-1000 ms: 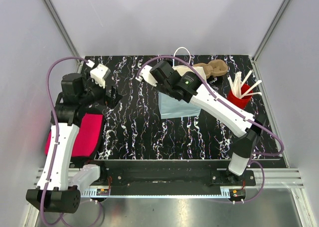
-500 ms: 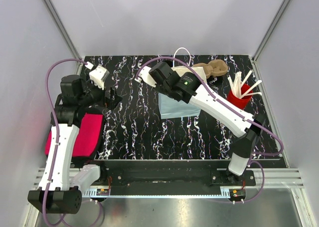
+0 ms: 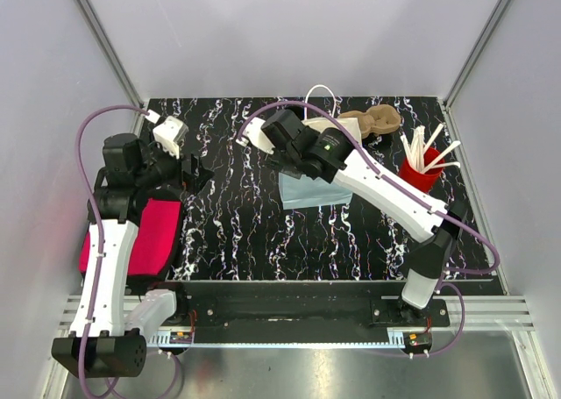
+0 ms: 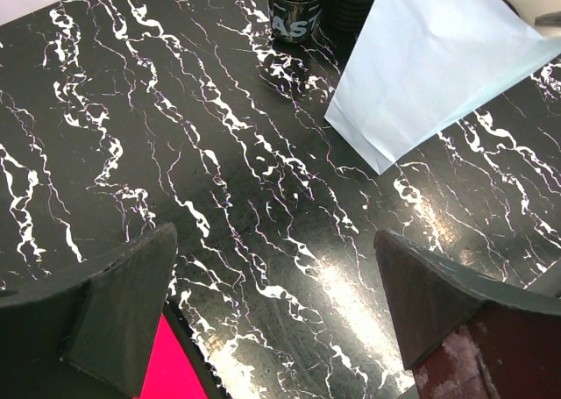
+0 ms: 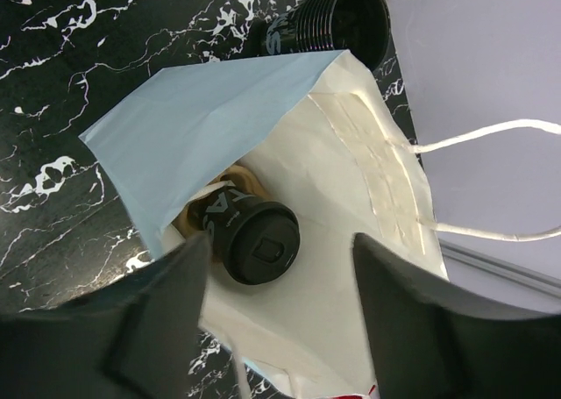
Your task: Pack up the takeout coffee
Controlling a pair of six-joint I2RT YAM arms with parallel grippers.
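Right wrist view: right end effector [image 5: 279,267] hangs part-spread, empty, over the paper bag [image 5: 351,153] at the table's [image 4: 175,153] 12 o'clock, lidded coffee cup [image 5: 259,241] inside, seemingly leaning, so pulling out risks snagging the string handle [image 5: 491,131] at 3 o'clock and toppling the bag; left end effector [image 4: 280,302] wide, empty.

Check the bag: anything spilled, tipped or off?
No spill visible. The lidded coffee cup sits inside the paper bag, lid on; it seems to lean toward the bag's blue wall, though the angle makes that uncertain. The right gripper hangs open above it.
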